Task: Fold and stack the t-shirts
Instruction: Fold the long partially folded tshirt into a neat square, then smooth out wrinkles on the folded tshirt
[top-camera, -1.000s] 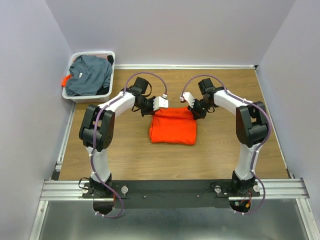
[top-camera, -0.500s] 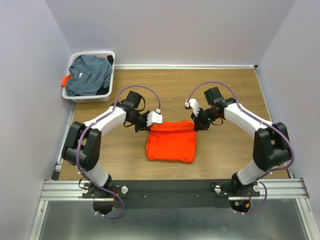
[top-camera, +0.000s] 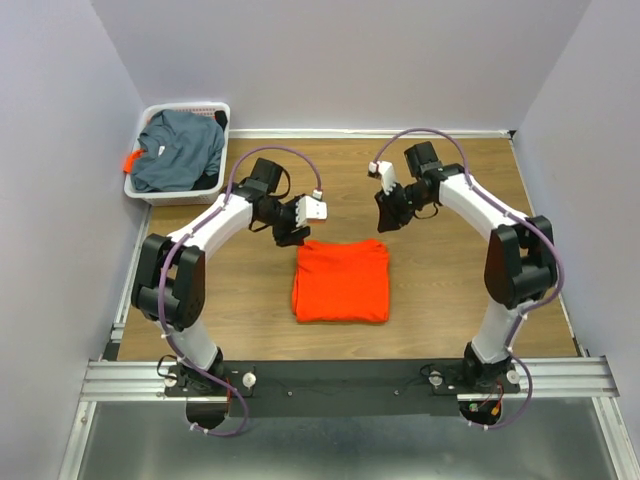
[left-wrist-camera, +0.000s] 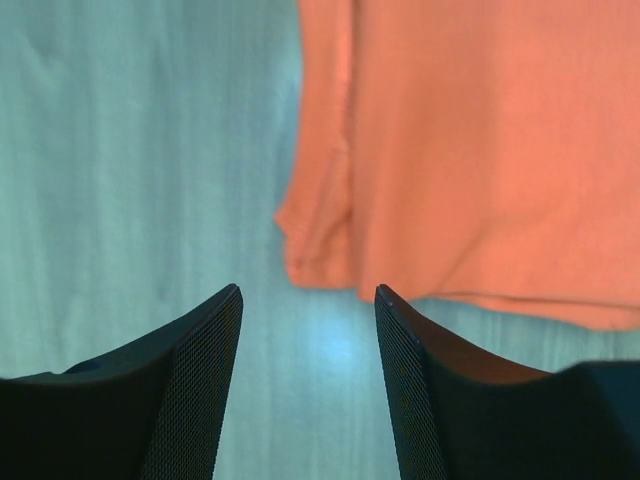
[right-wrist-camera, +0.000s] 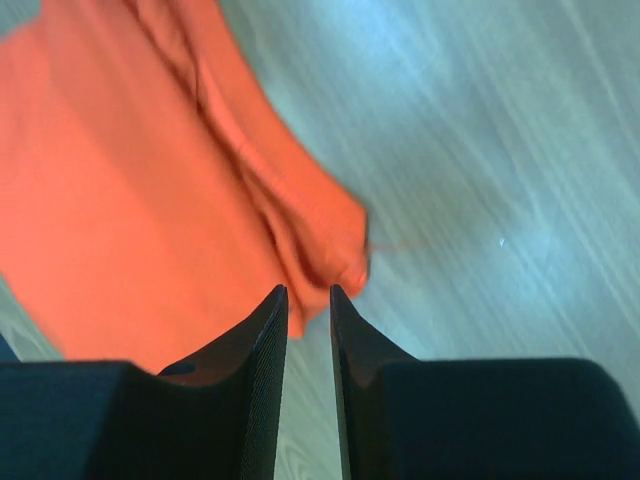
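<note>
Orange t-shirt (top-camera: 341, 282) lies folded into a soft, near-square rectangle on the wood-grain bench (top-camera: 450, 290), between my two arms. Left pincer (left-wrist-camera: 308, 300) hangs released, its black, finely textured fingers well parted near the shirt's rumpled far corner. My right pincer (right-wrist-camera: 308, 295) is parted only a sliver, gripping nothing, by the other far corner. Grey-blue t-shirt (top-camera: 180, 150) sits crumpled in the white slotted basket (top-camera: 190, 107), far left.

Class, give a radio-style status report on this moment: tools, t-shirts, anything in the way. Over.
Left tool open, empty; right tool barely open, empty. Orange t-shirt folded on table; grey-blue t-shirt crumpled in basket. Nothing in the way.
</note>
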